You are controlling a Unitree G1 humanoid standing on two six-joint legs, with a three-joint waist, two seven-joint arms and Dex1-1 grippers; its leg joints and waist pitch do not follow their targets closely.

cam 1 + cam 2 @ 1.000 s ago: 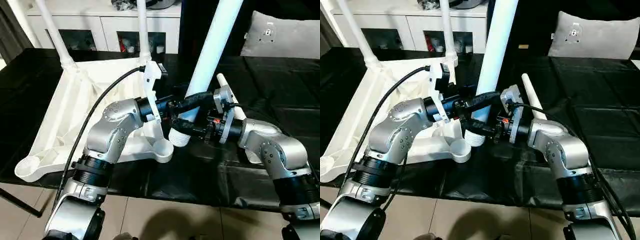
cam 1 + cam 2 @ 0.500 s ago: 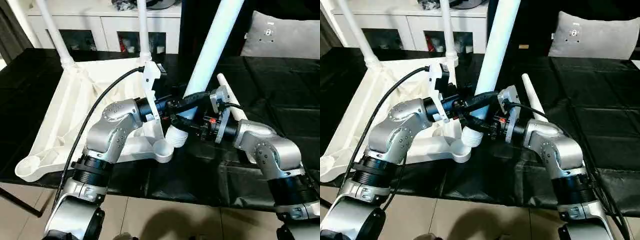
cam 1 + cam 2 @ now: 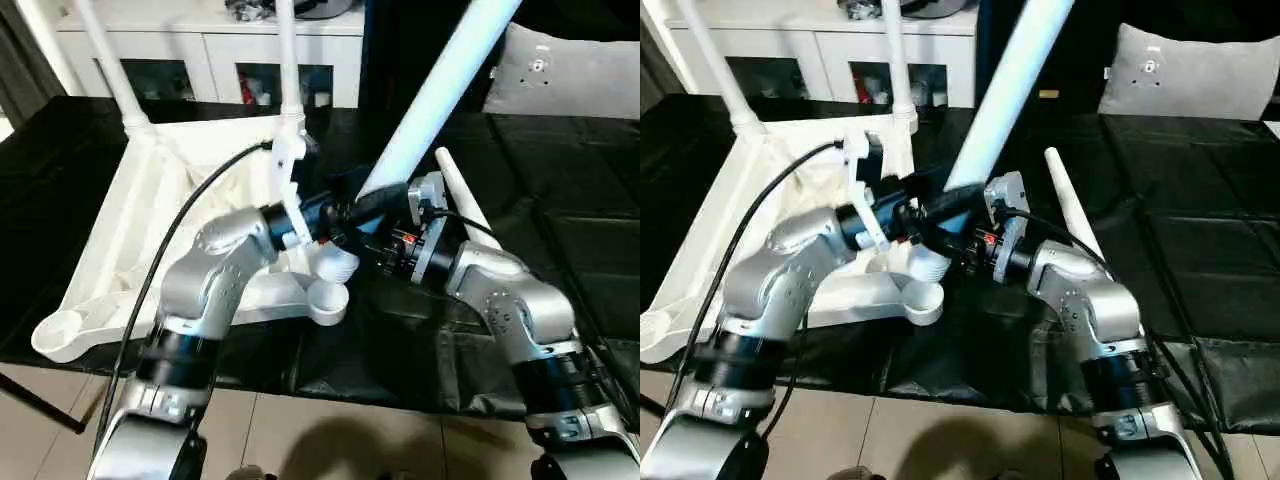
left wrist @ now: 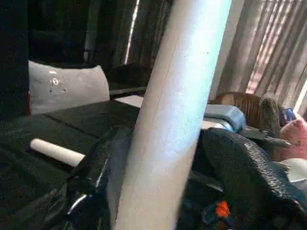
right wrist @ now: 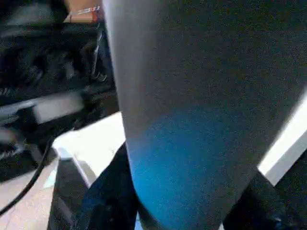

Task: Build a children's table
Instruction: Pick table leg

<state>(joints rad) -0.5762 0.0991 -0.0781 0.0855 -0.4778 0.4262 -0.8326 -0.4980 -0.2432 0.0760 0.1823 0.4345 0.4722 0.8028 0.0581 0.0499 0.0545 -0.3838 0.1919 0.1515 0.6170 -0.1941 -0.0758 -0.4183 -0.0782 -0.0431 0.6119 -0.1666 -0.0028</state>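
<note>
Two legs already stood in far sockets | both end effectors, left [image 3: 345, 212] and right [image 3: 385, 245], pinched third leg [image 3: 440, 95], tilted, foot beside near corner socket [image 3: 326, 297] of upturned tabletop [image 3: 130, 230] on counter | next: upright it, seat it.

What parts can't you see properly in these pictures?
- Top of the held leg: cut off by the head views' upper edge.
- Its threaded end and the corner socket: in the head views, how close they are can't be told.
- Cabinet contents: too small behind the glass.
</note>
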